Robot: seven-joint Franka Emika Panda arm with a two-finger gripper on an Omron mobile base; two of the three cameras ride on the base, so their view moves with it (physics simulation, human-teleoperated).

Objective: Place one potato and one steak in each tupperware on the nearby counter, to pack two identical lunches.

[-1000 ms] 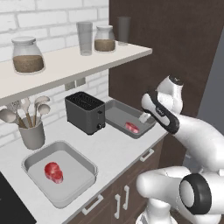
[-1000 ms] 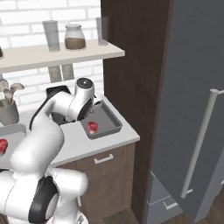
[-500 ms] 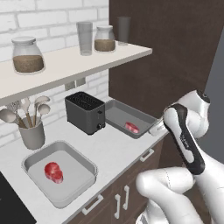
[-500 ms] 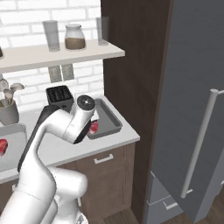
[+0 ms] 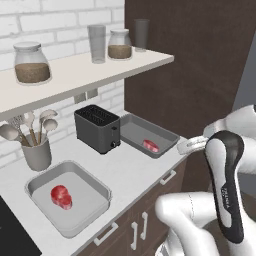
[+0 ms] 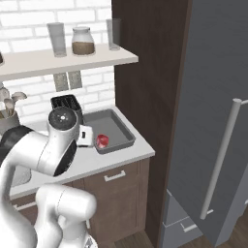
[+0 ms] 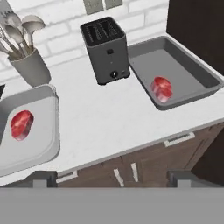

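Observation:
Two tupperware trays lie on the pale counter [image 7: 109, 113]. The light grey one [image 7: 46, 144] holds a red steak [image 7: 22, 124] and appears again in the left base view [image 5: 90, 202] with that steak [image 5: 61, 196]. The darker tray [image 7: 188, 70] by the tall cabinet holds a second steak [image 7: 162, 87], [image 5: 150, 146], [image 6: 101, 141]. My gripper [image 7: 112, 180] hangs open and empty off the counter's front edge, facing both trays from a distance. Its white hand [image 5: 191, 145] sits just right of the darker tray. No potato is in view.
A black toaster [image 7: 105, 48] stands between the trays, and a grey utensil holder [image 7: 30, 65] sits at the back left. A wall shelf [image 5: 85, 70] with jars and glasses hangs above. A dark tall cabinet [image 6: 145, 72] and a grey fridge [image 6: 213, 121] close off the right.
The arm has drawn back from over the darker tray to beyond the counter's front edge. The gripper stays open. The steaks have not moved.

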